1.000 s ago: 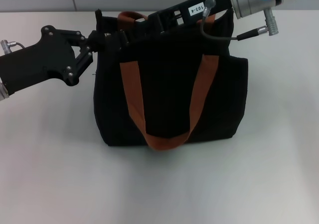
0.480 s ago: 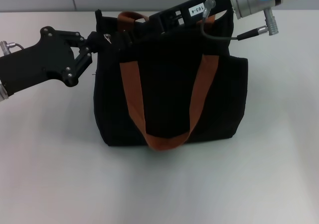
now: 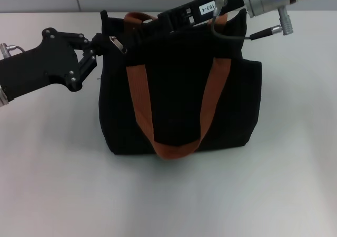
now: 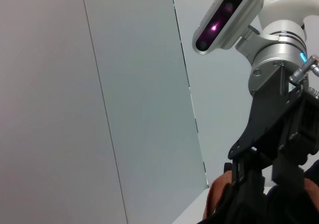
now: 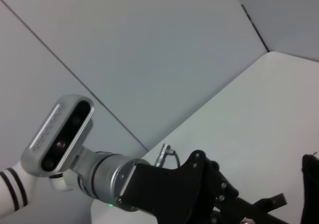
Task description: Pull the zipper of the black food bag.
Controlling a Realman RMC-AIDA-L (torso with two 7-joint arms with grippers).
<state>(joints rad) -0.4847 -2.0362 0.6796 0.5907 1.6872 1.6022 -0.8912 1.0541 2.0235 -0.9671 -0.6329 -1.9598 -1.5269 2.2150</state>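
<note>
We see the small silver metal zipper pull tab (image 3: 118, 43) at the upper left corner of the large boxy black fabric food bag (image 3: 179, 97), lying loose and tilted on the black zip line just beside the left gripper's fingers. A second ago no tab showed there; half a second ago it was a thin glint nearer the left gripper; now it sits plainer and slightly further right. We judge the pull has barely started, or the tab has just slipped free, so most of the zip run toward the right is left to do.

The black left gripper (image 3: 98, 48) sits in the upper left of the head view, fingers pinched narrow on the bag's corner fabric, apparently bracing it; nothing about it has shifted. The right gripper (image 3: 166, 20) reaches in from the upper right along the bag's top edge; its fingertip end has drawn a little right since a second ago. We cannot tell whether it is holding anything, since the fingers blend into the black bag.

One orange-brown webbing strap handle loops down the front face, and the other arches over the top close to the right gripper, so it may snag the pull. The bag stands upright on the plain white table (image 3: 52, 184).
</note>
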